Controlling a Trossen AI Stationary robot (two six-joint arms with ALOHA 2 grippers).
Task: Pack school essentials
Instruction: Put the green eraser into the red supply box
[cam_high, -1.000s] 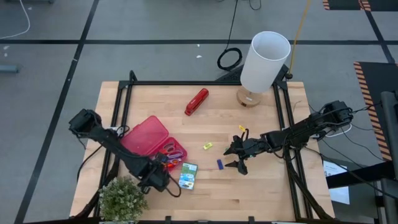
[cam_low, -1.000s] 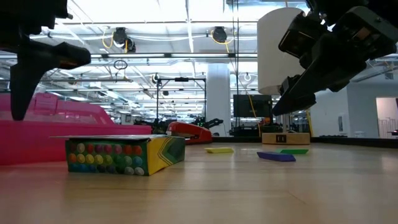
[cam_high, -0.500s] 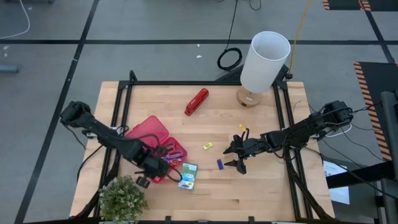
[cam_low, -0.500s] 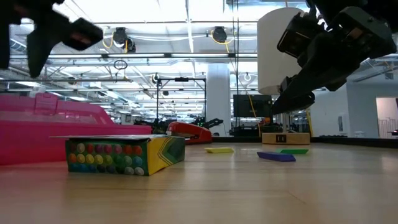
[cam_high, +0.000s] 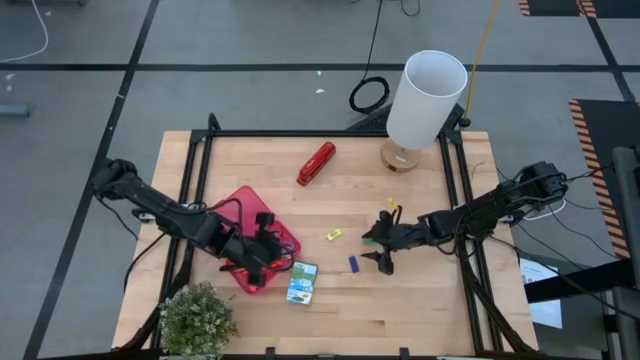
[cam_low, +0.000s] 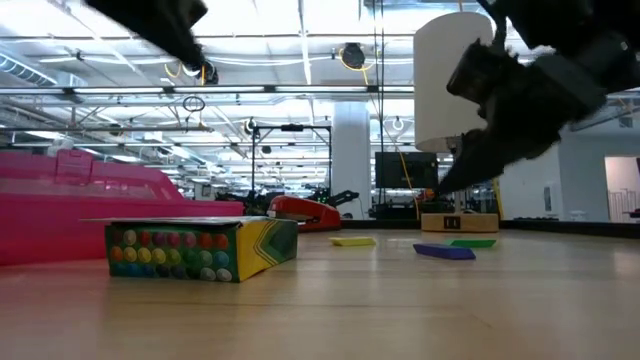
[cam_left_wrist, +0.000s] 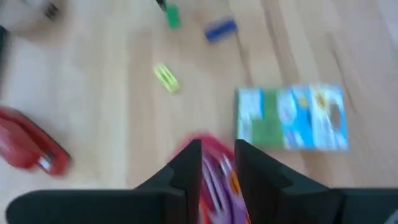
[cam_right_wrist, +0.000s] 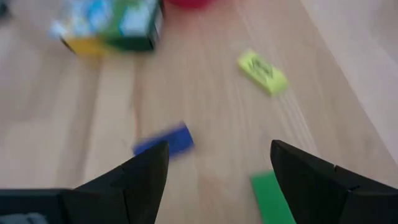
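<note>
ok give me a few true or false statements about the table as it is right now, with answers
1. The red stapler lies inside the pink case. False: it lies on bare wood, apart from the case, nearer the lamp.
2. The right hand is open, above the table near the blue eraser. True.
3. The crayon box lies on the table beside the pink case. True.
4. The left hand grips the crayon box. False: its fingers are nearly shut and hold nothing, above the scissors in the case.
5. The yellow eraser touches the blue eraser. False: they lie apart.
</note>
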